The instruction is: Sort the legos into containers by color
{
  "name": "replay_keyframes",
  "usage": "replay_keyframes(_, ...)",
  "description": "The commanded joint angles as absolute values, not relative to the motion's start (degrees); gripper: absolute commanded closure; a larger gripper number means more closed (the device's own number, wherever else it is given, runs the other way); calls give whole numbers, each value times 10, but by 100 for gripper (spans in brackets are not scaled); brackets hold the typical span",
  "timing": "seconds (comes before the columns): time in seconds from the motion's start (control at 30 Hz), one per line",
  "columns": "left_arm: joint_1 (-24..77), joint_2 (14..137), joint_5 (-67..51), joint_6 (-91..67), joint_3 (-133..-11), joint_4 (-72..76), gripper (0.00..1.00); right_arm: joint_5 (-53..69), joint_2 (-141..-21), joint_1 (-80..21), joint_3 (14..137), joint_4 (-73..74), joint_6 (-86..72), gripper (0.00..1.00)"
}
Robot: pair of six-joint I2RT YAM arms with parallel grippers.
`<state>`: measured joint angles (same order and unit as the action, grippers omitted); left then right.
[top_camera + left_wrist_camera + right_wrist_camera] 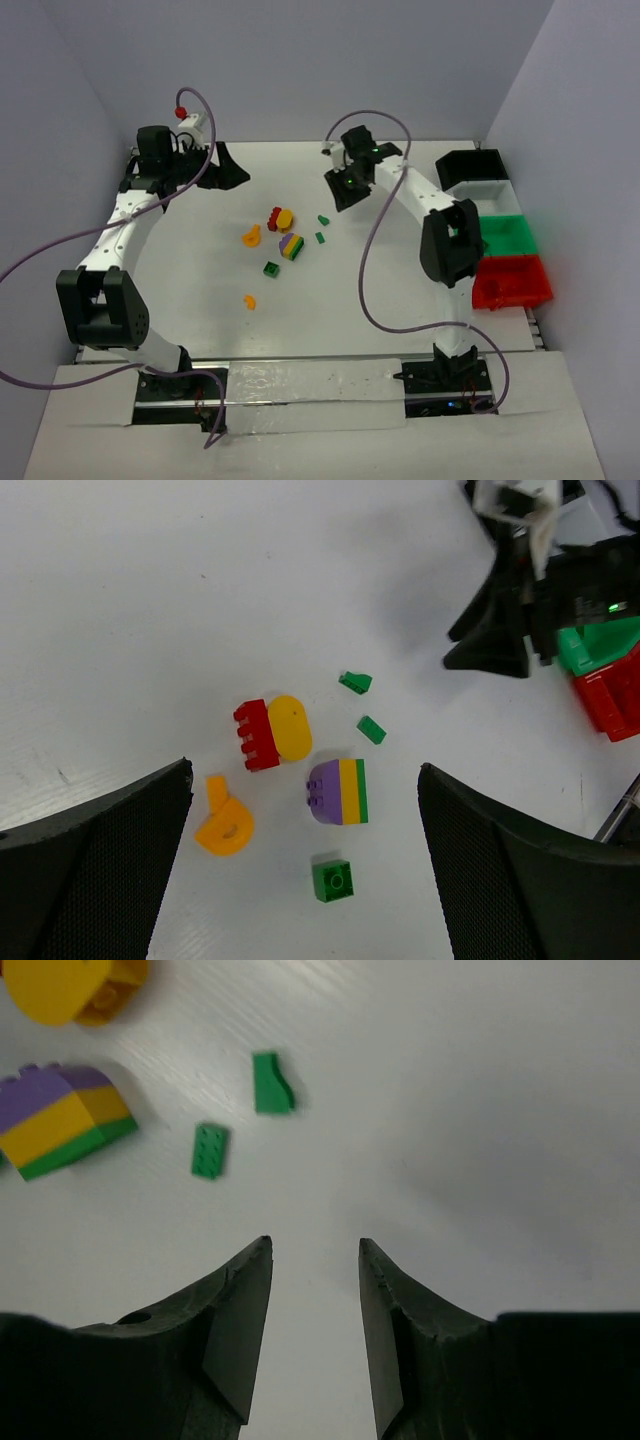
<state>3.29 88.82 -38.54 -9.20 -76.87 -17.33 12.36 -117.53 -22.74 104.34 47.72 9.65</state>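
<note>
I hold my right gripper (pixel 315 1248) part-spread and empty just above the white table (pixel 330 300), lining up on the small flat green plastic lego (pixel 210 1150) at its 11 o'clock, while my left gripper (pixel 228 168) hangs wide open, clear of the pile.
</note>
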Motion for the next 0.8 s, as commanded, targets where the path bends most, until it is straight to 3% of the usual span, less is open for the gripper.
replay_keyframes(0.0,30,868,-403,-95,-768,-152,1,111,-1253,-261,1156,490,66,52)
replay_keyframes(0.77,24,885,-394,-84,-766,-155,1,105,-1397,-297,1223,467,87,51)
